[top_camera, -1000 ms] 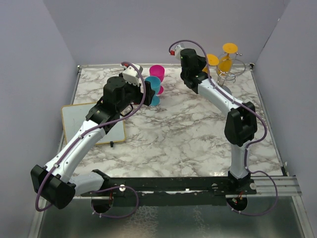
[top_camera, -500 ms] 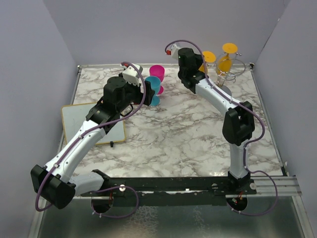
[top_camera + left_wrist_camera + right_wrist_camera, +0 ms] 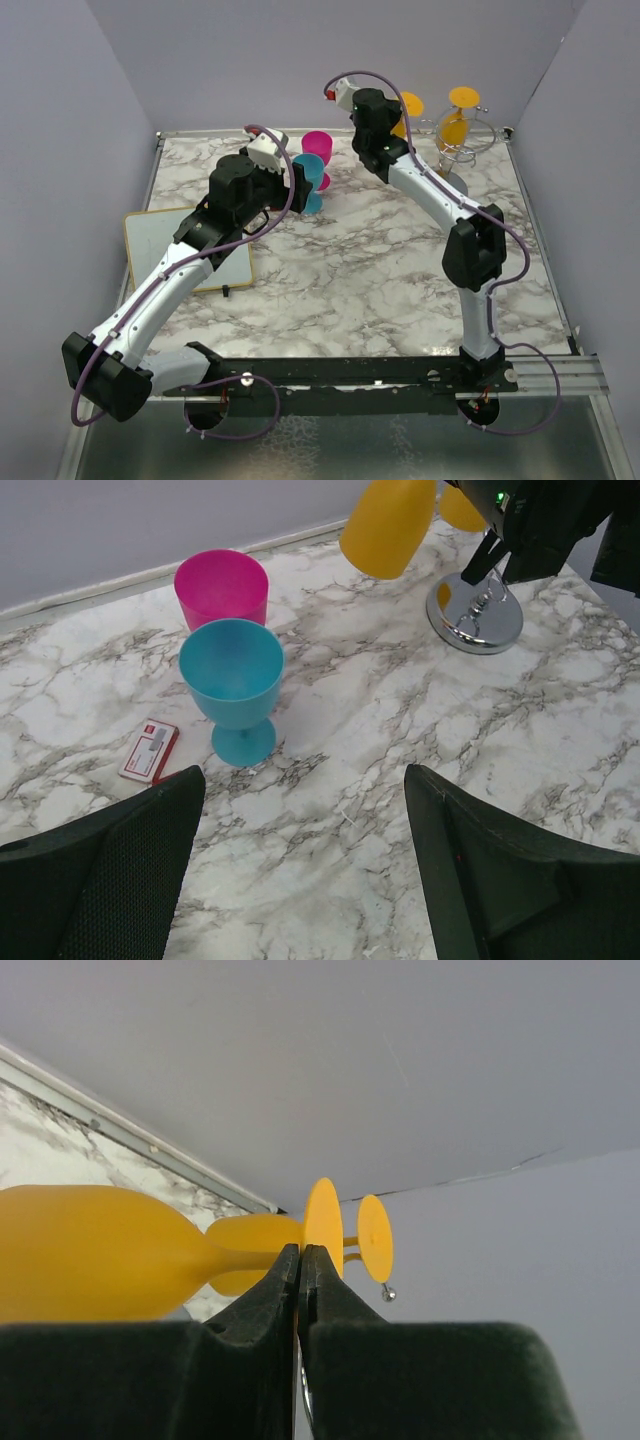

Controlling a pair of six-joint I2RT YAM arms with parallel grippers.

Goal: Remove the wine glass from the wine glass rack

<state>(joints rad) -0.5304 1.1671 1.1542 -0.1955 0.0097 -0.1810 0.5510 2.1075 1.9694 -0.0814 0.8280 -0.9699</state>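
Note:
The wine glass rack (image 3: 468,150) stands at the table's far right; its round shiny base shows in the left wrist view (image 3: 476,617). My right gripper (image 3: 300,1252) is shut on the stem of a yellow wine glass (image 3: 90,1255), just under its foot, and holds it upside down in the air left of the rack (image 3: 409,104). Its bowl hangs in the left wrist view (image 3: 388,525). A second yellow glass (image 3: 457,128) still hangs on the rack. My left gripper (image 3: 305,870) is open and empty above the table near a blue glass (image 3: 233,680).
A pink cup (image 3: 222,585) stands behind the blue glass. A small red and white card (image 3: 149,751) lies beside them. A white board (image 3: 185,250) lies at the table's left. Walls close in at the back and on both sides.
My right gripper has moved left and slightly up with the yellow glass, carrying it away from the rack. The left arm has not moved.

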